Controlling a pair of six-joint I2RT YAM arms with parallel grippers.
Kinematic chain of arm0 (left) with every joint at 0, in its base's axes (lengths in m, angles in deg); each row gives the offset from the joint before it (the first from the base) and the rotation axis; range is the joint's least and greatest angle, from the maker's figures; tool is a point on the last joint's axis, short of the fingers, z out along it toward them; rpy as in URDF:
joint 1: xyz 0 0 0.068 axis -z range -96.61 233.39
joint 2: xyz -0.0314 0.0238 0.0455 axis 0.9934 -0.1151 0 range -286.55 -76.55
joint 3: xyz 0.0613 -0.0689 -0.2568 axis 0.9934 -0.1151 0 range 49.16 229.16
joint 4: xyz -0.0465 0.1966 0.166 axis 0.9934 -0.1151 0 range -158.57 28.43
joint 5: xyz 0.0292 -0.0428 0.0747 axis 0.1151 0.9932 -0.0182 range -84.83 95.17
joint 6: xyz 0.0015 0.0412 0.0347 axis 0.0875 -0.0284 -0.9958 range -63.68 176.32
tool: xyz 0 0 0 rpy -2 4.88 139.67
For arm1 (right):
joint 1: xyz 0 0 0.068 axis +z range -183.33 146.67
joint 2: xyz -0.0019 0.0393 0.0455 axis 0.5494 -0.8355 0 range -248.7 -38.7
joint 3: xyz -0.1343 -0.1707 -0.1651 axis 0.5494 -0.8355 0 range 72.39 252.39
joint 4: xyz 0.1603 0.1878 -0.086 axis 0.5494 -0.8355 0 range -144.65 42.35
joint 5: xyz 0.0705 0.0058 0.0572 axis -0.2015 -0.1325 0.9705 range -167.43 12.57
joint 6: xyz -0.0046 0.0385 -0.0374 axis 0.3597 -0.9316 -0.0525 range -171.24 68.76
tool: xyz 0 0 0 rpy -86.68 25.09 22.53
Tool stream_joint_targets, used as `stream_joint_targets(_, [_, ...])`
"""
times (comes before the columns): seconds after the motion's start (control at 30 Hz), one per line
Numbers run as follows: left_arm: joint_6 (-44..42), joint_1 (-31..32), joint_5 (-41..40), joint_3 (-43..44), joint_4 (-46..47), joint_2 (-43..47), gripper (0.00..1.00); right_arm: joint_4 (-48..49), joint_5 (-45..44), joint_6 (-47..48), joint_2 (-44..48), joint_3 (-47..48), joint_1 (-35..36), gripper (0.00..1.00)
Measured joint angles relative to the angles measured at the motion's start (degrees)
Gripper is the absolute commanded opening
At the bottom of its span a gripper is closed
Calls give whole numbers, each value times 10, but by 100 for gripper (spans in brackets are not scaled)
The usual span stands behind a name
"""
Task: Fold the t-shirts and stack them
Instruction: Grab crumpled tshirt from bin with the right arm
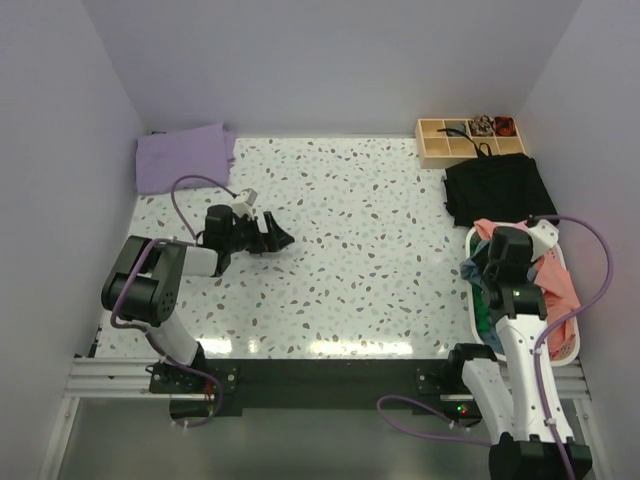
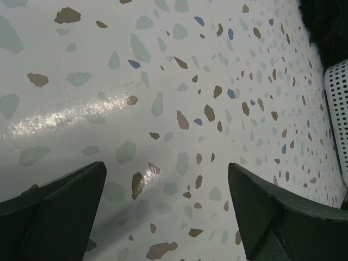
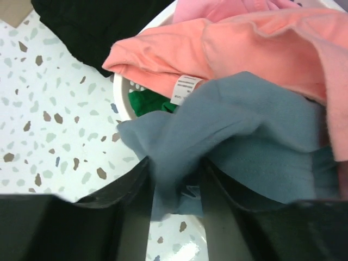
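Right wrist | right gripper (image 3: 176, 166) pinching slate-blue t-shirt (image 3: 244, 125) over basket (image 3: 120, 100)

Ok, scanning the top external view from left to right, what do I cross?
Folded lavender t-shirt → left gripper, open over bare tabletop → white basket heaped with clothes.

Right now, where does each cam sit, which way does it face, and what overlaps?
Top external: above and behind the bases, looking down on the table; left arm and right arm show.
Left wrist: low over bare tabletop, facing the basket; left tool open at the bottom edge.
Right wrist: over the basket, facing down; right tool closed on the slate-blue t-shirt.
Shared: the basket appears in all three.
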Motion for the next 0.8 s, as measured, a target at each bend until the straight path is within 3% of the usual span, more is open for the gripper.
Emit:
stream_joint_targets(0.03, [-2, 0, 0, 0, 0, 0, 100, 3, 2, 6, -5, 0, 0, 7])
stream_joint_targets(0.07, [-4, 0, 0, 0, -1, 0, 100, 7, 5, 7, -10, 0, 0, 0])
stream_joint_targets(0.23, [-10, 0, -2, 1, -2, 1, 100, 37, 43, 16, -24, 0, 0, 0])
stream_joint_targets(0.4, [-10, 0, -5, 1, -6, 4, 100, 94, 131, 28, 42, 14, 0, 0])
stream_joint_targets(0.57, [-10, 0, -5, -2, -13, 12, 100, 98, 197, 63, 16, 155, -1, 0])
stream_joint_targets(0.8, [-9, 0, -4, -3, -17, 35, 100, 75, 161, 115, 27, 269, -1, 0])
